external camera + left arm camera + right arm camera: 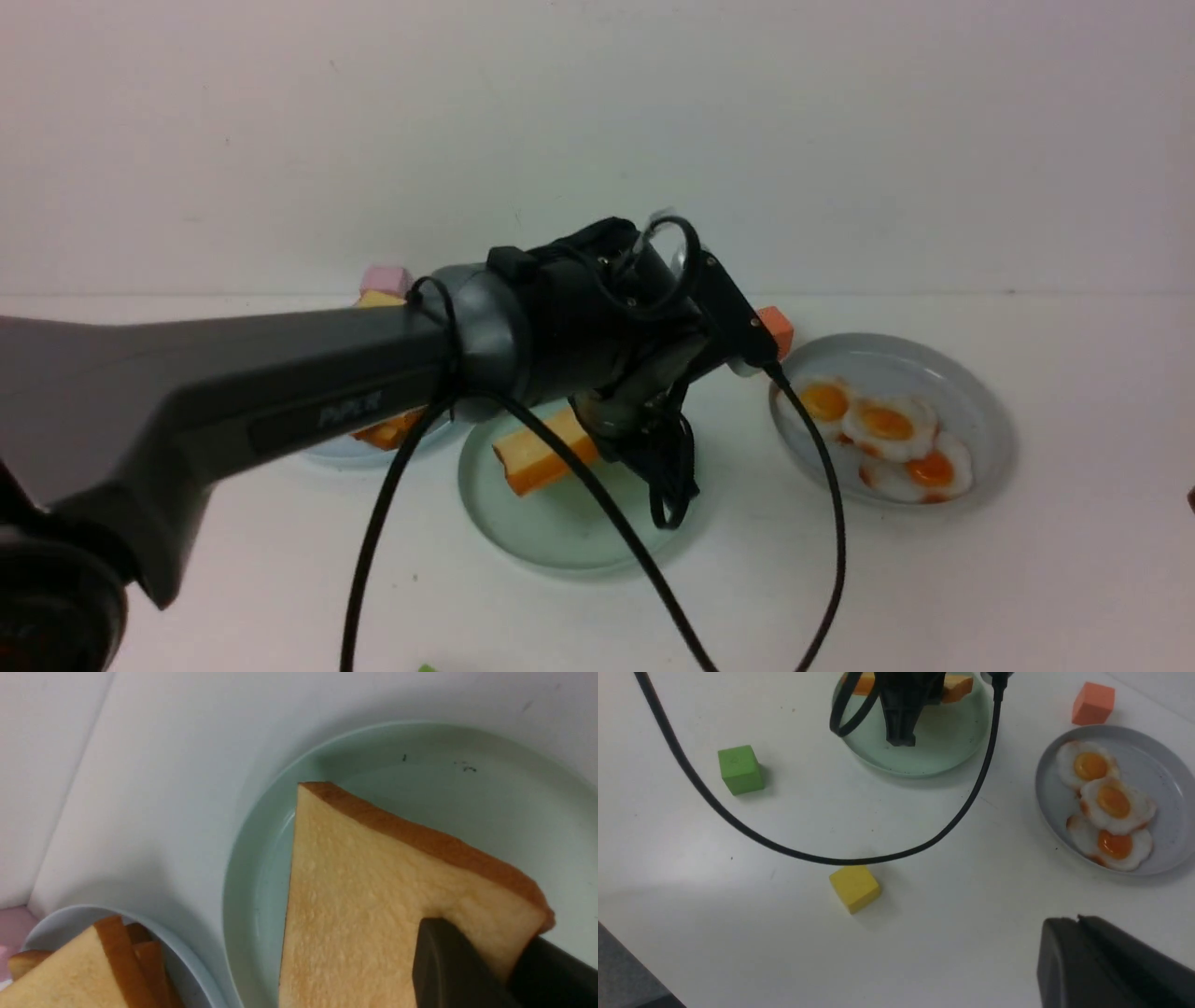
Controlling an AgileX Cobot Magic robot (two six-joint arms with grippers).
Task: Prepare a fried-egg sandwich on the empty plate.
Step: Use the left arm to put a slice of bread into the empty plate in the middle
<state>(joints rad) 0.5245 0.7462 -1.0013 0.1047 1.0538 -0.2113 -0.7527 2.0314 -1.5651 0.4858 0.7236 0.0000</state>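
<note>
My left gripper [486, 940] is shut on one corner of a golden toast slice [373, 891], holding it tilted over the empty plate [252, 868], which is pale mint green. In the front view the slice [541, 453] shows on edge above that plate [560, 537], partly behind my left wrist. I cannot tell whether its low end touches the plate. Three fried eggs [887, 425] lie on a grey plate [980, 392] to the right. My right gripper [1078, 919] is shut and holds nothing, hovering over bare table in front of the eggs [1111, 802].
A pile of toast slices [93, 970] sits on a light blue plate [345, 453] at the left. Small cubes stand around: orange [1093, 703], green [739, 769], yellow [854, 888], and pink [385, 278] at the back. A black cable [878, 858] hangs from my left arm.
</note>
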